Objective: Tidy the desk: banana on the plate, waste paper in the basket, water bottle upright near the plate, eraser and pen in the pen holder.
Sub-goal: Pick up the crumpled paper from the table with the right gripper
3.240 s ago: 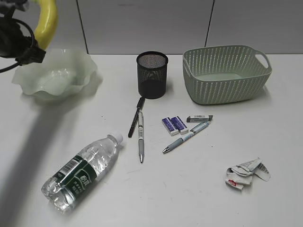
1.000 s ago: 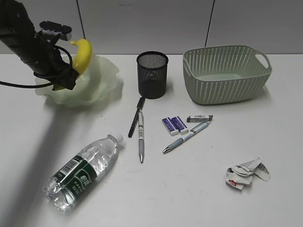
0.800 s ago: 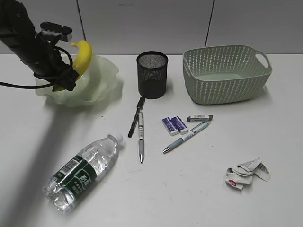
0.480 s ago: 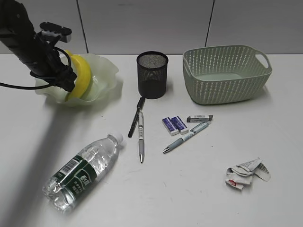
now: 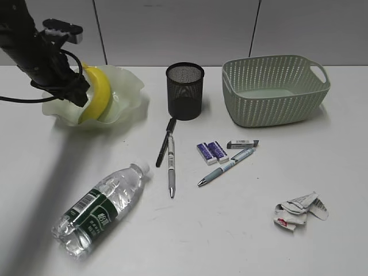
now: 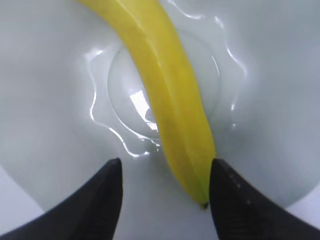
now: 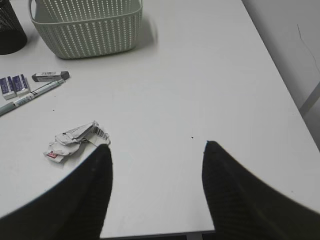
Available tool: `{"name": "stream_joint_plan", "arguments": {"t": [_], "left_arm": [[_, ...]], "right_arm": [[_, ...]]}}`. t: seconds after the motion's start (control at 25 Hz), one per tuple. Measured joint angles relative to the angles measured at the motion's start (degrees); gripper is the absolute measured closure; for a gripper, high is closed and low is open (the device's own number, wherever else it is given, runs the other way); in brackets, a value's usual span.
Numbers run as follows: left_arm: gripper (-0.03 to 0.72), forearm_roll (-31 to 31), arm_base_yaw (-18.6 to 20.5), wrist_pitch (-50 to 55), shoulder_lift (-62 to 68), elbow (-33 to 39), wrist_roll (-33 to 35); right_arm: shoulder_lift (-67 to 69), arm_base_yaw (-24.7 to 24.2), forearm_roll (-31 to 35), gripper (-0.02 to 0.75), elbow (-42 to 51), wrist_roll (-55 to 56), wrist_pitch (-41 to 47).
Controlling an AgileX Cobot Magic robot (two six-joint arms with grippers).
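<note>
Banana (image 6: pixel 172 100) lies in plate (image 5: pixel 129 86) w/ left jaws apart around its tip, right jaws apart over counter (image 7: pixel 200 75), holding nothing.

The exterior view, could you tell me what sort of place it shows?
Probably a staged desk in a lab or office: a plain white tabletop against grey wall panels, with pens, erasers and a mesh pen holder.
</note>
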Motion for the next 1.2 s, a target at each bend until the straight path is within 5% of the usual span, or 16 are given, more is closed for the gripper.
{"name": "stream_joint_plan", "arguments": {"t": [0.6,1.2], "left_arm": [[0.289,0.4,0.0,27.88,-24.6,2.33,-11.92],[0.306,0.2,0.0,21.49,-89.58,37.32,-14.8]], "right_arm": [[0.0,0.0,0.0,0.282,0.0,0.0,0.0],[0.0,0.0,0.0,0.282,0.0,0.0,0.0]]}}
